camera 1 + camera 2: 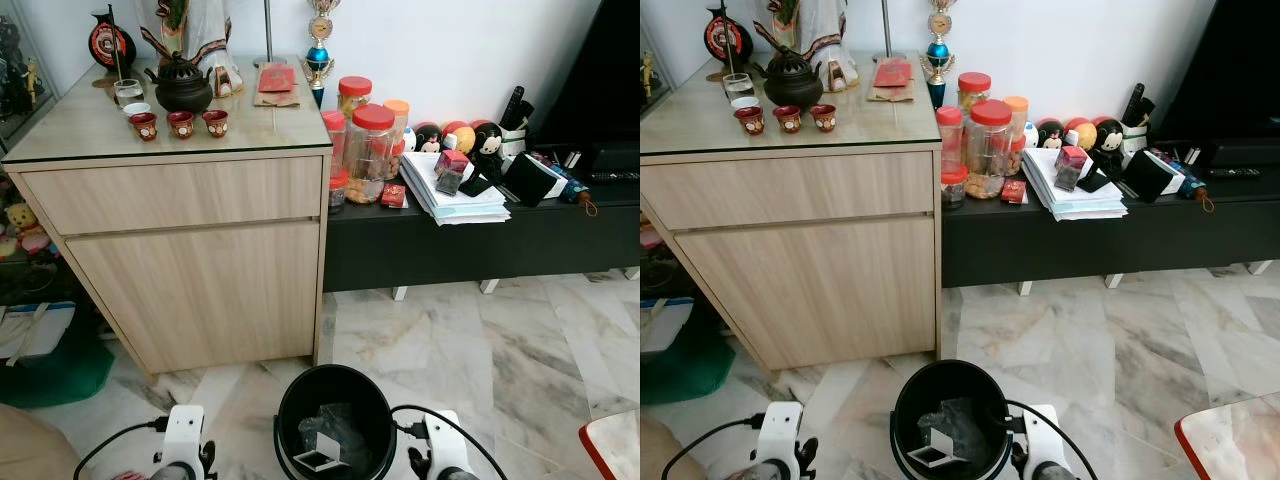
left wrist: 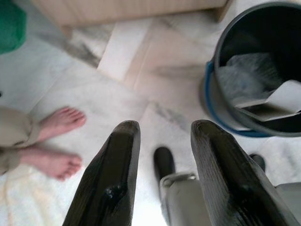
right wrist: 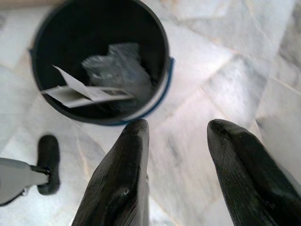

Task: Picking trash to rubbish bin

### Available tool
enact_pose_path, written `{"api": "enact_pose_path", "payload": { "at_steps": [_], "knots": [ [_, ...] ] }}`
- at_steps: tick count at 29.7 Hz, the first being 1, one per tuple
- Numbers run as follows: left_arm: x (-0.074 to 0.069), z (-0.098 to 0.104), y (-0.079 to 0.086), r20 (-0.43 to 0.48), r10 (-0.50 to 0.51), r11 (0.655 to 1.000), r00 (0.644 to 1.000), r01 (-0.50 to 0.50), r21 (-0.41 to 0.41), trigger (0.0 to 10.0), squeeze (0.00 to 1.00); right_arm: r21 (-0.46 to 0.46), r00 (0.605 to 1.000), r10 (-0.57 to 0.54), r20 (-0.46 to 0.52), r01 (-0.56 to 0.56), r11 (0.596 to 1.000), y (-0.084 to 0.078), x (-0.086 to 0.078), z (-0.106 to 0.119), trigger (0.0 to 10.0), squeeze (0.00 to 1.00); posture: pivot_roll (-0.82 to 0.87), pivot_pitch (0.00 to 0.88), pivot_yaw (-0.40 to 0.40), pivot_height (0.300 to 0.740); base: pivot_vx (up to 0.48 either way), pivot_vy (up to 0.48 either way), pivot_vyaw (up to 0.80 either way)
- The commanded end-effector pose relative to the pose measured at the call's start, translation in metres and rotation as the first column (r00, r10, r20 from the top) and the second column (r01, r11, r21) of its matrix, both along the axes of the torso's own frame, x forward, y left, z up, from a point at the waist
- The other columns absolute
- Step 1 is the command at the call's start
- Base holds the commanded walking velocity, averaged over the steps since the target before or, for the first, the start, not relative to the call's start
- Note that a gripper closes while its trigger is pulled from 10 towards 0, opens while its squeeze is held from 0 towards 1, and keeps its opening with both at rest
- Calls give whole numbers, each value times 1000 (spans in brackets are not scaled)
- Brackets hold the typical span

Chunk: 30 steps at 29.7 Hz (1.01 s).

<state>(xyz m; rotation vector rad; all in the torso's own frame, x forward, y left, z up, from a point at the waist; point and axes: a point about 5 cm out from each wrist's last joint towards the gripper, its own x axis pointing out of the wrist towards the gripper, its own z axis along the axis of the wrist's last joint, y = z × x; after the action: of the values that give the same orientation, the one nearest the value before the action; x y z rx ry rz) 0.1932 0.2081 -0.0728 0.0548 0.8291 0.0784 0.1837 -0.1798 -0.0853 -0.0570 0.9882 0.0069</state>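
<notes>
A black rubbish bin (image 1: 335,420) stands on the marble floor (image 1: 520,340) between the robot's arms, already holding a white carton (image 3: 80,92) and crumpled plastic (image 3: 117,68). Left gripper (image 2: 162,141) and right gripper (image 3: 178,136) both hang spread and empty. Likely next: finding more trash.

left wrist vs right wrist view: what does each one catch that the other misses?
Left wrist alone: a person's bare feet on the marble, a green thing and the wooden cabinet's base. The left pincer hangs open.

Right wrist alone: open marble floor to the bin's far side, beyond the open right pincer.

Both: the black bin, with a crumpled clear bag and a white carton inside.
</notes>
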Motion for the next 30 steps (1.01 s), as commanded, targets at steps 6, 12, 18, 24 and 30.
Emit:
{"api": "enact_pose_path", "payload": {
  "at_steps": [6, 12, 18, 24, 30],
  "knots": [
    [-16, -9, -2, -57, 14, 1000, 998, -13, 16, 10000, 0, -15, 999, -27, -22, 27, 1000, -5, -7, -3, 10000, 0, 48, 0, -56, 740, 0, 0, 0],
    [-14, -8, -3, -50, 15, 1000, 999, -14, 18, 10000, 0, 4, 1000, -27, -8, 27, 1000, 0, -2, -1, 10000, 0, 48, 0, -58, 740, 0, 0, 0],
    [-9, -6, -6, -41, 4, 1000, 999, -3, 17, 10000, 0, 64, 998, -38, 40, 36, 997, 9, 9, 4, 10000, 0, 48, 0, -56, 740, 0, 0, 0],
    [-9, -6, -6, -43, 0, 1000, 999, 1, 17, 10000, 0, 64, 999, -32, 41, 29, 998, 9, 9, 4, 10000, 0, 48, 0, -56, 740, 0, 0, 0],
    [-12, -8, -6, -50, 2, 1000, 999, -2, 14, 10000, 0, 64, 999, -34, 35, 32, 997, 7, 6, 3, 10000, 0, 49, 0, -57, 740, 0, 0, 0]
  ]
}}
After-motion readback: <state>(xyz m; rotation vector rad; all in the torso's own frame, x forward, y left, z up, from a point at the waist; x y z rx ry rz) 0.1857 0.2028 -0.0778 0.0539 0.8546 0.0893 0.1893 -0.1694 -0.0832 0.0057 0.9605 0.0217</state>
